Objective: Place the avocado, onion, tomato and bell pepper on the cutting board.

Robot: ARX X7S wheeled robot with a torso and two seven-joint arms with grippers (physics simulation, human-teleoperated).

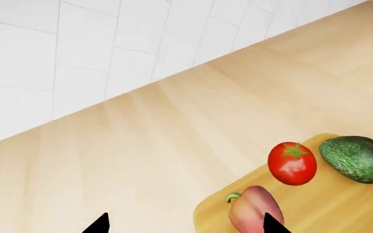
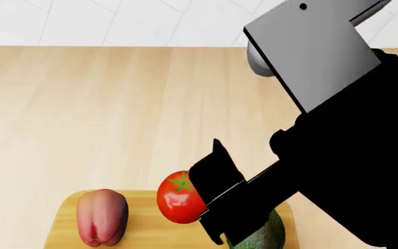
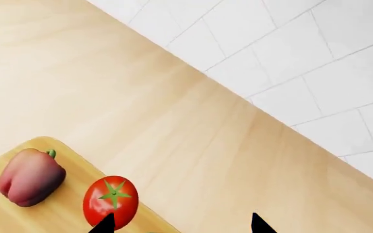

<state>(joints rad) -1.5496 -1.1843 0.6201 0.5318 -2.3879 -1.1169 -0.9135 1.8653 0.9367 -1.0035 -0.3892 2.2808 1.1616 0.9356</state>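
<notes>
Lying on the golden board [image 2: 60, 220] are a dull pink lobed pepper [image 2: 102, 216], a glossy red tomato [image 2: 180, 197] with a green calyx and a mottled dark avocado [image 1: 358, 158]; no writing shows. Right arm hangs over the board's right end, its gripper [image 3: 181, 224] spread wide and empty. Left gripper [image 1: 185, 224] also gapes wide, empty

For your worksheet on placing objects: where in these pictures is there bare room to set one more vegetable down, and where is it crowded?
Bare: the countertop between the tiled wall and the cutting board; also the board strip between bell pepper and tomato. Crowded: the board's right end, where tomato and avocado sit close under the right arm.
</notes>
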